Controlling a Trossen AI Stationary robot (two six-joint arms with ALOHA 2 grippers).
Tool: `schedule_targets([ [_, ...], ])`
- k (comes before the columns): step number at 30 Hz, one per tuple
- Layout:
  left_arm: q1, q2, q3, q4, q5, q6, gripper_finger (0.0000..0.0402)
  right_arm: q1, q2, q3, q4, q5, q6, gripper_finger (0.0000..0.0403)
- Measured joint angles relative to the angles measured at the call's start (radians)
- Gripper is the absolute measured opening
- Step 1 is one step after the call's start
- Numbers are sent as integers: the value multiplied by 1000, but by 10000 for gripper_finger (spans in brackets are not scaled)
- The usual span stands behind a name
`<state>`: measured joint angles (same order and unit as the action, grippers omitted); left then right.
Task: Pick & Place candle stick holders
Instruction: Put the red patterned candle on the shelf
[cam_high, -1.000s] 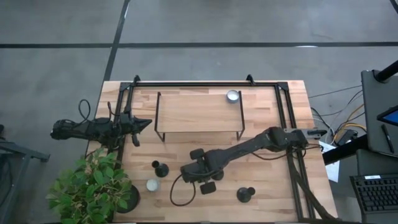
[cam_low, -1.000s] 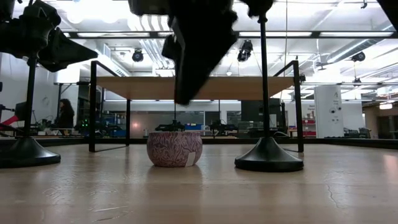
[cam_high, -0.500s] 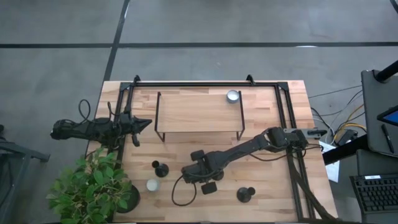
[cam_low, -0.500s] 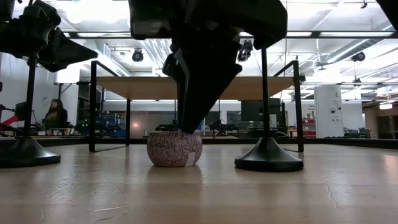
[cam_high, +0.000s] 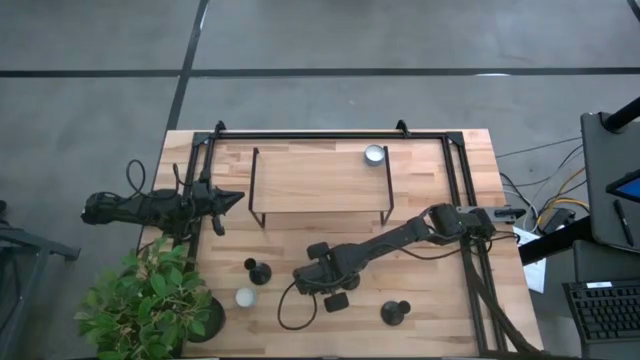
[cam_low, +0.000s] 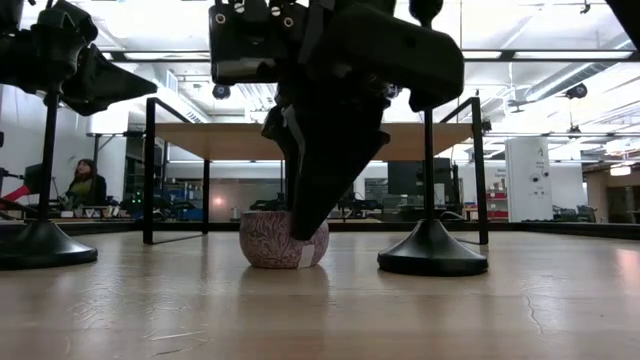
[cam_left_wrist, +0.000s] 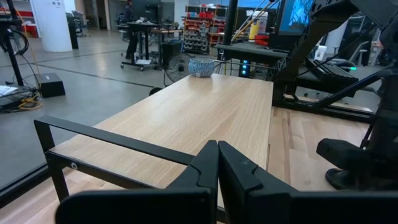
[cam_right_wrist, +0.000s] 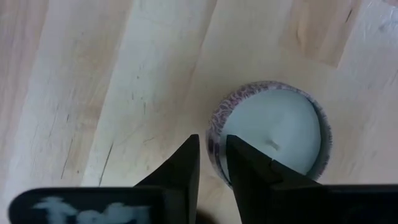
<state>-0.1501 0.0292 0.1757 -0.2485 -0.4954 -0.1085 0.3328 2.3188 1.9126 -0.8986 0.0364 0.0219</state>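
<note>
The step in hand looks like the grasp of a low purple-pink patterned cup (cam_right_wrist: 270, 134), which stands in front of the wooden shelf (cam_high: 318, 178), toward the table's near edge. The right gripper (cam_right_wrist: 211, 158) is down over it; its fingers are nearly together, one on each side of the cup's rim wall, and whether they already pinch it I cannot tell. The cup holds a pale candle. Next I expect squeezing, then lifting. Another cup (cam_high: 374, 154) sits on the shelf. The left gripper (cam_left_wrist: 217, 165), fingers together, waits beside the shelf's left end
</note>
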Motion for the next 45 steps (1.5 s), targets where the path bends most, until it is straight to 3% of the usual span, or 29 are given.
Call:
schedule_targets([
  [13, 0, 0, 0, 0, 0, 0, 7, 1, 0, 9, -2, 13, -18, 12],
  [22, 0, 0, 0, 0, 0, 0, 7, 1, -38, 22, -14, 13, -18, 9],
  [27, 0, 0, 0, 1, 0, 0, 7, 0, -57, 107, -33, 11, -18, 9],
  [41, 0, 0, 0, 0, 0, 0, 7, -73, -58, 444, -369, 8, -25, 8],
  [45, 0, 0, 0, 0, 0, 0, 7, -106, -115, 426, -389, 11, -53, 8],
])
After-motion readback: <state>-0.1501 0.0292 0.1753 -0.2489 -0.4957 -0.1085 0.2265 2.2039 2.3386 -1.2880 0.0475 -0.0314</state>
